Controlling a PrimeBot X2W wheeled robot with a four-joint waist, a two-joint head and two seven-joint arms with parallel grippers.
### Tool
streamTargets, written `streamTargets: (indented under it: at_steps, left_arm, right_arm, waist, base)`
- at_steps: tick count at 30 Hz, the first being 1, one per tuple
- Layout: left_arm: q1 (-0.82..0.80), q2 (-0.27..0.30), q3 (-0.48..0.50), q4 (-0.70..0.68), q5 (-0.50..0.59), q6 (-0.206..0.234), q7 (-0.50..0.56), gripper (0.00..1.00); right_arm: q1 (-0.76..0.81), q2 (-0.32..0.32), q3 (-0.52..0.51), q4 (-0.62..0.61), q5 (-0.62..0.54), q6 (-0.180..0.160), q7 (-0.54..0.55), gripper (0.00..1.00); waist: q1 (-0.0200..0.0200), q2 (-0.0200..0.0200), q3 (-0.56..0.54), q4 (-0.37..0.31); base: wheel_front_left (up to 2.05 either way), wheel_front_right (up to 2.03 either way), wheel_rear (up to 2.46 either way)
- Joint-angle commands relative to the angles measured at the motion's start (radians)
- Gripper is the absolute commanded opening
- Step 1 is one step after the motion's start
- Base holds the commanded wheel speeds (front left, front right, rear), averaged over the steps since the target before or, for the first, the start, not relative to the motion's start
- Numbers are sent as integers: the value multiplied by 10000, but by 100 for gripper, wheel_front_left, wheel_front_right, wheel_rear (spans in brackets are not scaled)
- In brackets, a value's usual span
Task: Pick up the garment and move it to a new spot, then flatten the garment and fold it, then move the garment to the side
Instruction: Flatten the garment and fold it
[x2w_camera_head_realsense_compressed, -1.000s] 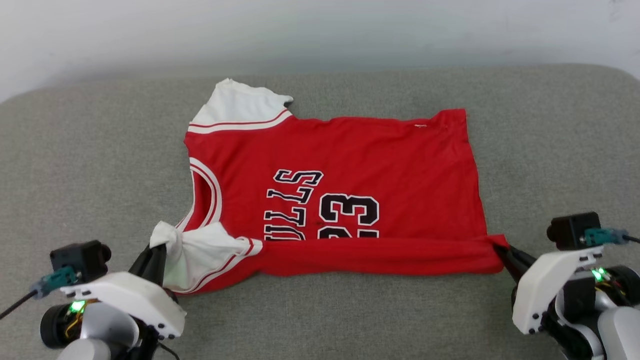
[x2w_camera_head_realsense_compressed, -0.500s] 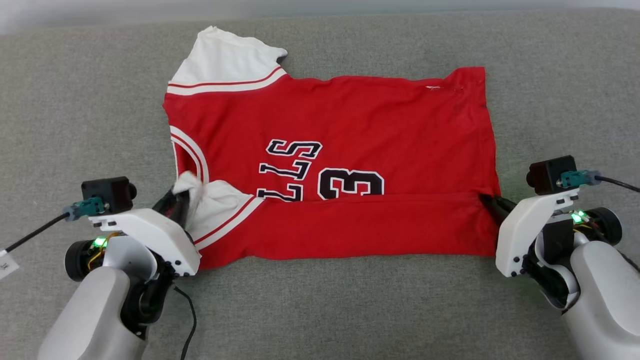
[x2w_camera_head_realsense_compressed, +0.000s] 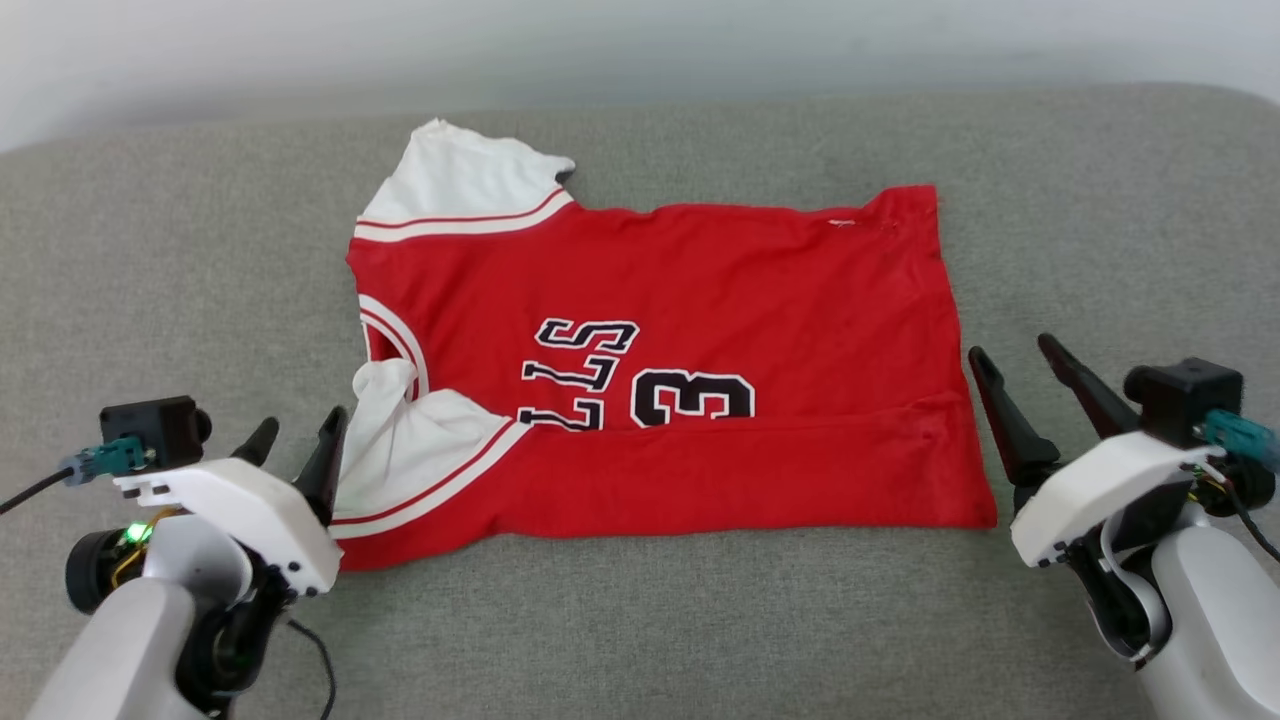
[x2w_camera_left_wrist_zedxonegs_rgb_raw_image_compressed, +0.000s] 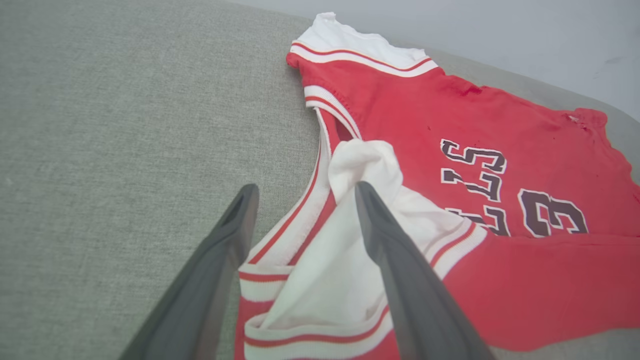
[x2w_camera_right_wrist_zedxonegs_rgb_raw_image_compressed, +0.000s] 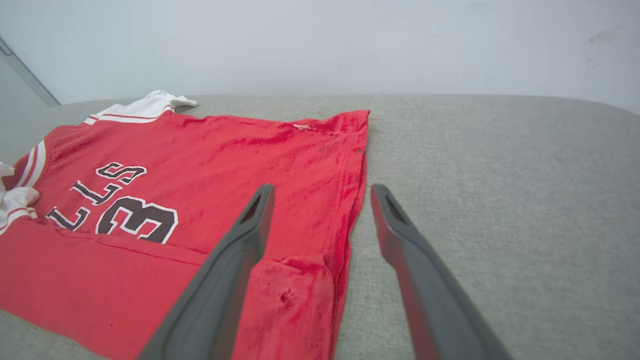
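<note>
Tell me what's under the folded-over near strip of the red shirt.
More of the garment: the strip covers part of the lettering and the number. The covered characters and anything deeper cannot be seen.

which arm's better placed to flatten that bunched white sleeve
Left. The left gripper is open right beside the bunched sleeve; the right gripper sits at the garment's opposite, hem end.

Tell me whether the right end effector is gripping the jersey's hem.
No: in the head view the right end effector stands open beside the garment, with no cloth between its fingers.
</note>
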Motion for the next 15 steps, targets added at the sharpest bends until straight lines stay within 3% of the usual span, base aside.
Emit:
streamTargets:
  at_steps: [1, 6, 15]
  left_arm:
    - [160, 126, 15, -124, -35, 34, 121, 100]
    - [706, 990, 54, -1157, -307, 348, 1570, 100]
    - [1510, 2084, -72, -2147, -1187, 1174, 4582, 100]
  right_arm:
    - [187, 40, -101, -128, -76, -7, -137, 100]
    - [956, 283, -901, -1315, -755, -5, -643, 100]
    - [2264, 1246, -1911, -3697, -1770, -5, -136, 100]
  waist:
    - [-1, 0, -231, -80]
    - [-1, 0, -641, -217]
    - [-1, 0, -469, -711]
  base:
    - [0, 0, 0]
    - [0, 0, 0]
    - [0, 0, 0]
